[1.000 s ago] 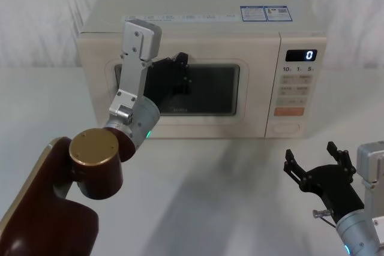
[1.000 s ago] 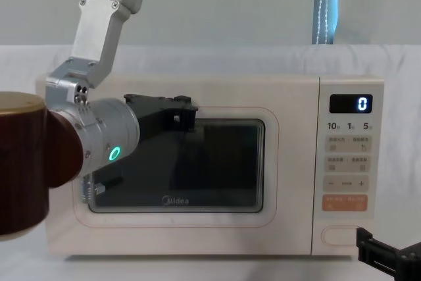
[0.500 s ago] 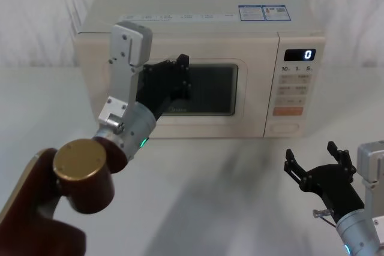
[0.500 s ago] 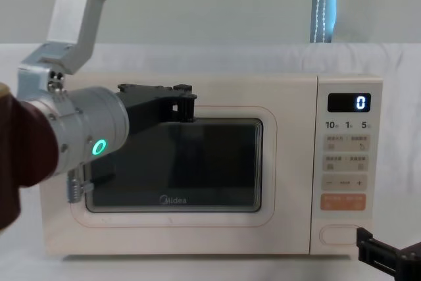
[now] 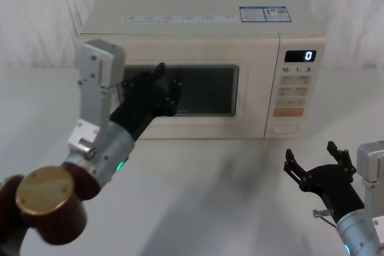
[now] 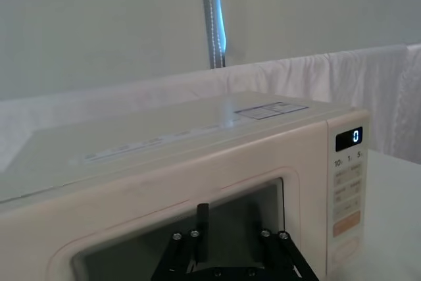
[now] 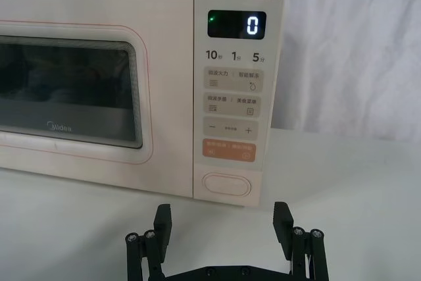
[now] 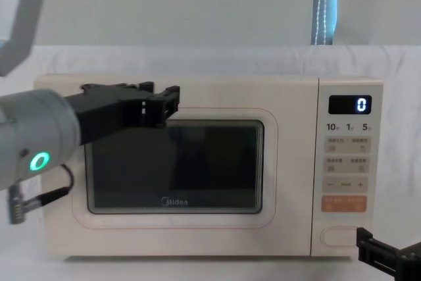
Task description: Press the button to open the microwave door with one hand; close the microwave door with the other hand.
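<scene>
On the left side of the white table, the left gripper hangs in front of the upper left part of the microwave door, fingers spread a little and holding nothing; whether it touches the frame cannot be told from these views. That cream door, with its dark window and Midea logo, sits flush with the microwave body, so it reads as closed. Further right, the control panel shows a lit "0" display, small cream keys, an orange key and, lowest of all, the wide pill-shaped button. The right gripper waits low on the table just before that button, its fingers apart and empty (nothing is between them). Judging by the shut door, the closing step looks finished; any last push should be flat on the door's frame rather than the glass, straight toward the body.
</scene>
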